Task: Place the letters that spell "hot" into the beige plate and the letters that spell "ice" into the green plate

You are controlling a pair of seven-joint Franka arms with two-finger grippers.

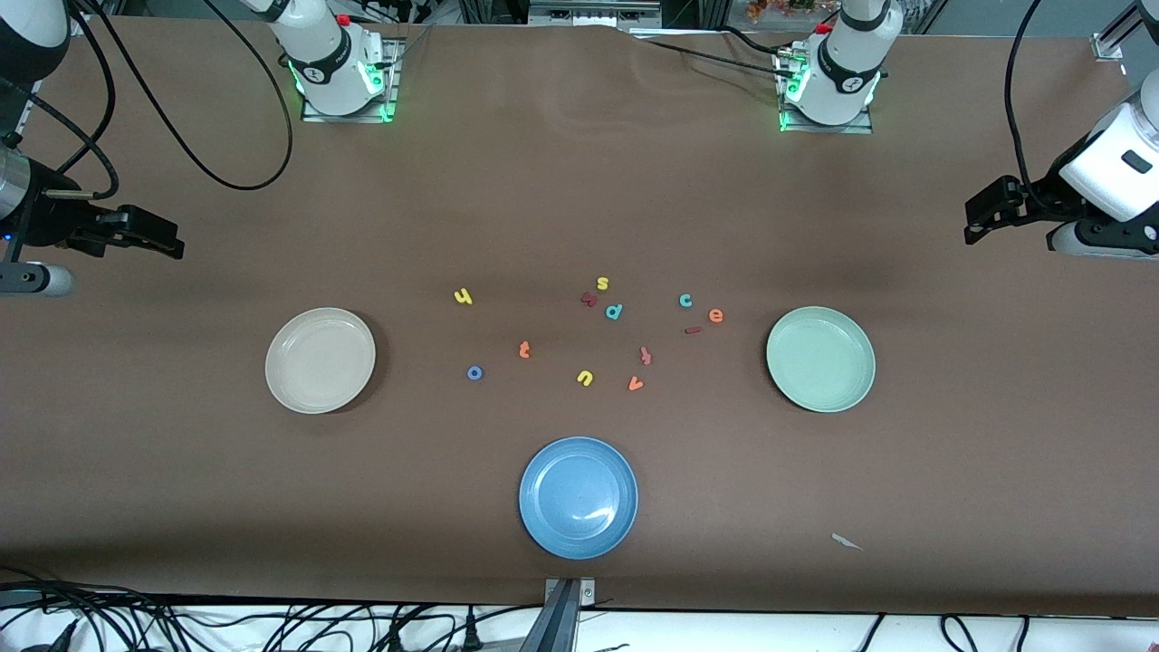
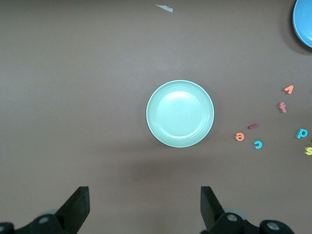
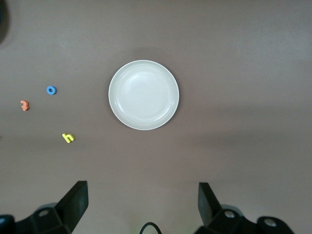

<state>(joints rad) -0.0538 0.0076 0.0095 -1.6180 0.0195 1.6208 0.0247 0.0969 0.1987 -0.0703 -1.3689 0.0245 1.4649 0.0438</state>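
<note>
Waiting with fingers apart, left hand [image 2: 144,207], right hand [image 3: 141,204], blue plate [image 1: 578,497], stray letters [image 1: 614,311] scattered.

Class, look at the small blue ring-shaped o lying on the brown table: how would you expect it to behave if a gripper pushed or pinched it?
The blue o lies flat and looks thin, so it would probably slide rather than roll. It is tiny beside the beige plate, so likely very light. Lying flush, it may be hard to pinch.

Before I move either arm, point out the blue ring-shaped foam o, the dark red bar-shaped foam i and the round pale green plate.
blue ring-shaped foam o [image 1: 474,372], front view, on the ring.
dark red bar-shaped foam i [image 1: 694,330], front view, mid-bar.
round pale green plate [image 2: 180,113], left wrist view, bare centre.
</note>
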